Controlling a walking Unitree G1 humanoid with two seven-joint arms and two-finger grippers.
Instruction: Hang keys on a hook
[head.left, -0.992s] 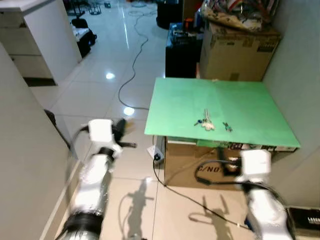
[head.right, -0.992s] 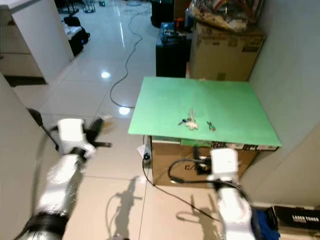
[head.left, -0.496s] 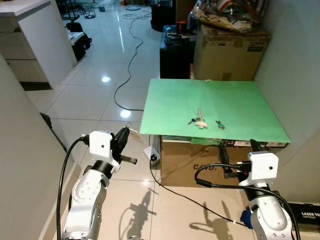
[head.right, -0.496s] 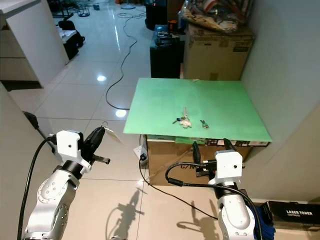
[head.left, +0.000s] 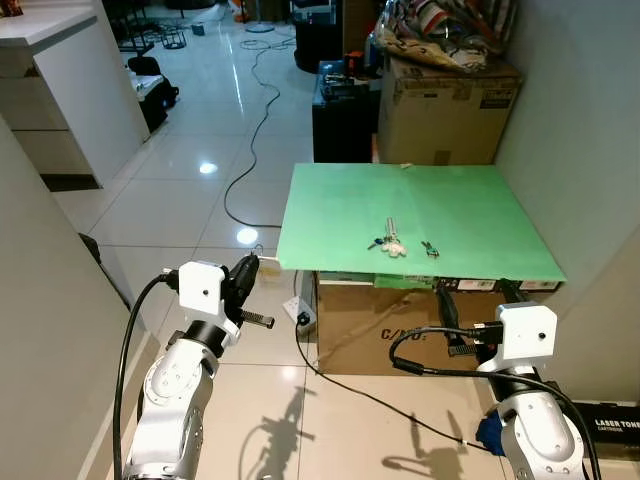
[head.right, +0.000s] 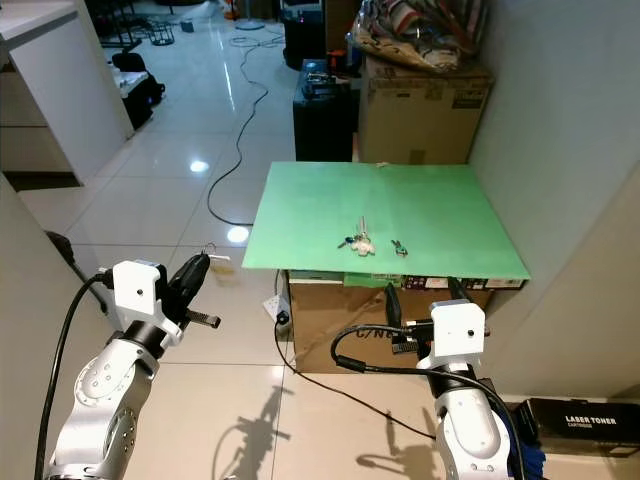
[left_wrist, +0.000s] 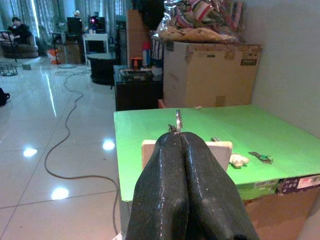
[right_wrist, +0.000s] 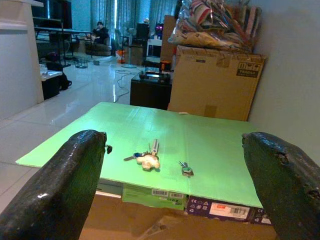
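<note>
Right, my left gripper (left_wrist: 181, 150) pinches a hook plate (left_wrist: 220, 150); right gripper (right_wrist: 170, 190) gapes empty facing keys (right_wrist: 146, 159) on the green table (right_wrist: 210, 135).

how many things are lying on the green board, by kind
Key bunches with a white charm: 1
Small separate keys: 1
Total: 2, both on the green board
</note>
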